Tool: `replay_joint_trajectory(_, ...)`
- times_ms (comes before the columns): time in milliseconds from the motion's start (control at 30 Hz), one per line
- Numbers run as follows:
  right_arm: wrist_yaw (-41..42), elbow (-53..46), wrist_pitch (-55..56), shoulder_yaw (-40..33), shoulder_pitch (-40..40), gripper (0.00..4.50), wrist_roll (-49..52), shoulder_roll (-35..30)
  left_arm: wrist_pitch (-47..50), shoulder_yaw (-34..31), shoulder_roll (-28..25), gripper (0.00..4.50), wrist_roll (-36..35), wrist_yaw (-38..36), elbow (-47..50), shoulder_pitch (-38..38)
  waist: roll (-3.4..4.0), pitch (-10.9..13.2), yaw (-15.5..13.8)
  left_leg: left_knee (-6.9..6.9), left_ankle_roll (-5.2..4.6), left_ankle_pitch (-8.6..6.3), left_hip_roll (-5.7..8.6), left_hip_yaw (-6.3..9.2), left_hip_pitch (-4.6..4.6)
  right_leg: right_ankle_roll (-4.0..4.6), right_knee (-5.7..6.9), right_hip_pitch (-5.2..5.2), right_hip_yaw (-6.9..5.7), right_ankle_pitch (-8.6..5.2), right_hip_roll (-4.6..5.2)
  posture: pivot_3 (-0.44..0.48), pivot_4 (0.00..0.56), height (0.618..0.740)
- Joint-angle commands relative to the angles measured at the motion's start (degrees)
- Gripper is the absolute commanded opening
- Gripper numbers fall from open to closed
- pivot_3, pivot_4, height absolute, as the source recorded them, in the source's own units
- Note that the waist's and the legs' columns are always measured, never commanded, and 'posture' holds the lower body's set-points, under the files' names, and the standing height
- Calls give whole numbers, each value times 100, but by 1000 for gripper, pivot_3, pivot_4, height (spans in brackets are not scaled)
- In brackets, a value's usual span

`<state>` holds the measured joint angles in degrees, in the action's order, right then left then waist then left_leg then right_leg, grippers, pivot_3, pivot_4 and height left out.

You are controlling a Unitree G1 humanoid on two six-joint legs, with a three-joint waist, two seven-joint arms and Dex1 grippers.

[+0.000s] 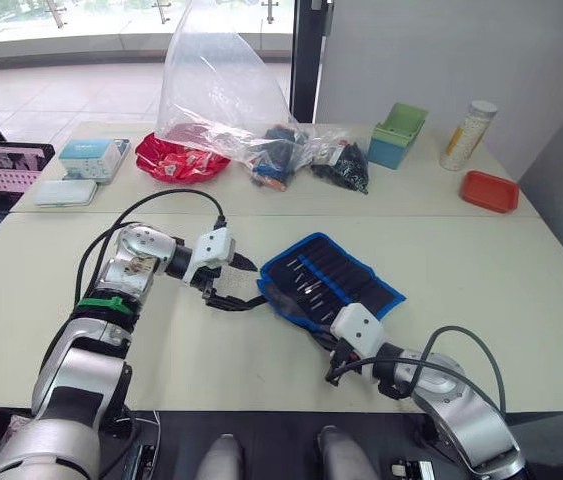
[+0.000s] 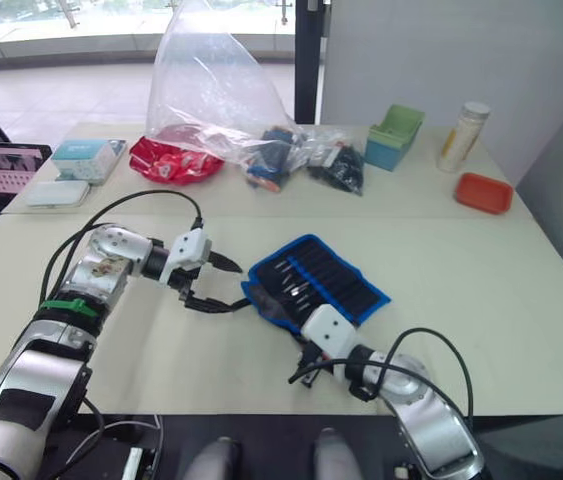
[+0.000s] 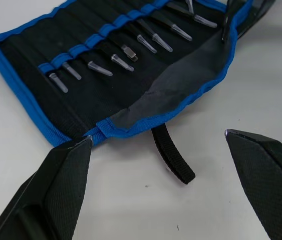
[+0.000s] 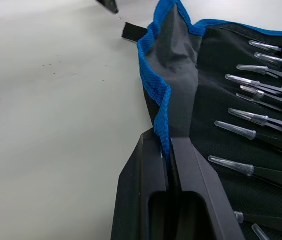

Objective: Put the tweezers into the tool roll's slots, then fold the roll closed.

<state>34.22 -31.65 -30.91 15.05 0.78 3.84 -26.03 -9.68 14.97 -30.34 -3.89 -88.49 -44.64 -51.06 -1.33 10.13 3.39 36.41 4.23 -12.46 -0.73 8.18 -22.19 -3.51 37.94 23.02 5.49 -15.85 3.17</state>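
- Our right gripper (image 4: 168,150) is pinched tight on the tool roll's (image 1: 346,270) blue-edged flap at the corner nearest us; the edging sits right between the two fingers.
- Our left gripper (image 3: 156,145) is spread wide and empty, hovering just off the roll's left end, with the short black strap (image 3: 173,160) lying on the tabletop (image 1: 481,250) between its fingers.
- The tweezers (image 3: 153,35) look seated in the slots (image 3: 100,37), clear-capped tips pointing toward the flap. Loading seems done, so we judge we're on the fold.
- To do it well: lift the flap only enough to clear the tips, then sweep it across the row so the caps don't snag and drag tweezers out.
- Left gripper should pin the left edge or take the strap, so the roll doesn't slide on the tabletop while the right pulls.
- Risk: the thin flap buckles instead of folding; keep it taut.
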Motion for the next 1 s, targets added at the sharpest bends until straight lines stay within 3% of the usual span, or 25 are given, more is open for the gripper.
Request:
replay_joint_trajectory(33,-104,-258,-12,-96,9,37,81,41,-586,93,252,4500,180,-89,-368,-358,-1,0,-5,1,0,0,1,0,-1,-3,1,0,0,-2,0,0,150,740)
replay_joint_trajectory(300,-282,-244,-84,-107,-11,37,71,102,-1567,146,737,4500,523,117,-1278,-737,-1,0,6,15,-2,1,2,0,-6,-10,5,0,1,-6,0,0,150,740)
replay_joint_trajectory(333,-306,-242,-102,-107,-14,0,64,103,-1652,139,762,3947,560,156,-1362,-758,-1,1,6,15,-2,1,2,0,-6,-10,5,0,1,-6,0,0,150,740)
replay_joint_trajectory(733,-404,-51,-144,-49,50,0,78,172,-2050,9,719,32,749,440,-1839,-798,-2,1,28,16,-2,1,2,1,-5,-11,8,0,1,-6,0,0,150,740)
replay_joint_trajectory(1000,-157,982,60,281,797,0,-266,-49,-1769,-102,341,32,857,801,-1886,-645,-2,1,87,19,-9,5,1,1,0,-11,12,-1,2,-4,-3,0,150,740)
